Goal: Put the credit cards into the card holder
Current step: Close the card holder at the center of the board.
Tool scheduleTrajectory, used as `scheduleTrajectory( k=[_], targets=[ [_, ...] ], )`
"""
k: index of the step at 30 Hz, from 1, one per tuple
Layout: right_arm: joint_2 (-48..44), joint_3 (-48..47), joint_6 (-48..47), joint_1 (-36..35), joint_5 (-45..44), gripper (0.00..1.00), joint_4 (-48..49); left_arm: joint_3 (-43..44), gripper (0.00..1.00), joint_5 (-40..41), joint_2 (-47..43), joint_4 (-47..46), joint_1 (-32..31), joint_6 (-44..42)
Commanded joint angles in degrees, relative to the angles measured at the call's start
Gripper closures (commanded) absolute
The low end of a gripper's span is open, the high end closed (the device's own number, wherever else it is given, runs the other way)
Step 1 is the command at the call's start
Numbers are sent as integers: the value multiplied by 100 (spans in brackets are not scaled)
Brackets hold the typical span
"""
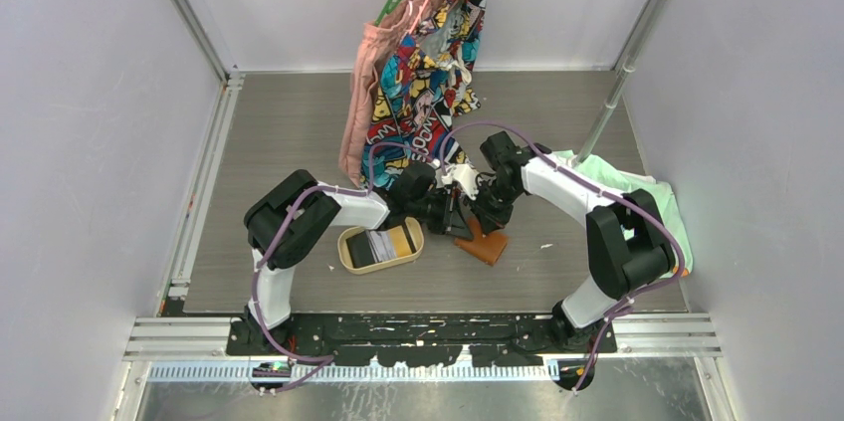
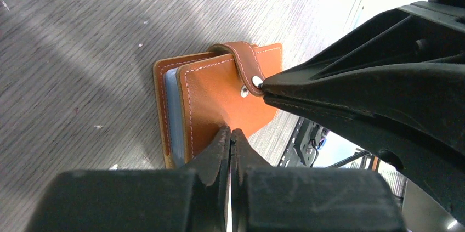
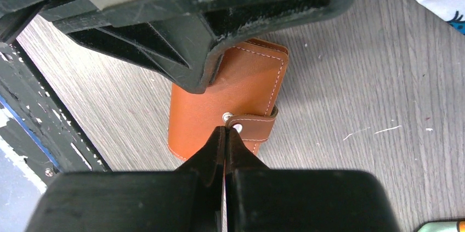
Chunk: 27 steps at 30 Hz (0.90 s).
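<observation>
The tan-brown card holder lies folded on the table, right of the tray. Its strap wraps over the cover, and the strap's snap sits just beside the stud. My left gripper is shut on the cover's edge, tips down. My right gripper is also shut on the strap's end, its tips at the strap's snap. Both grippers meet over the card holder. The credit cards, black, striped and yellow, lie in the oval tray.
The oval light-wood tray sits left of the card holder, under the left arm. Patterned clothes on a pink hanger hang at the back. A green cloth lies at the right by a metal pole.
</observation>
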State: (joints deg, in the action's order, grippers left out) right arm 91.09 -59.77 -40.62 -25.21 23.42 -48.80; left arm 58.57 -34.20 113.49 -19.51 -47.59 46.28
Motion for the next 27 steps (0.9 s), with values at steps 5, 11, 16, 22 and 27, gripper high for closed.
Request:
scheduleTrajectory(
  k=[5, 11, 16, 22, 27],
  targets=[
    [-73, 123, -25, -329, 79, 99, -213, 10, 100, 93, 77, -91, -26, -261],
    [-24, 195, -3, -443, 32, 99, -203, -116, 100, 70, 58, -293, -28, -187],
    [37, 255, 61, -583, -100, 99, -165, -263, 100, 75, 47, -558, -22, -79],
    [38, 273, 51, -643, -156, 99, -203, -418, 100, 123, -50, -686, -31, -66],
    [-121, 322, 3, -641, -223, 99, -320, -435, 100, 126, -69, -729, -31, -75]
  ],
)
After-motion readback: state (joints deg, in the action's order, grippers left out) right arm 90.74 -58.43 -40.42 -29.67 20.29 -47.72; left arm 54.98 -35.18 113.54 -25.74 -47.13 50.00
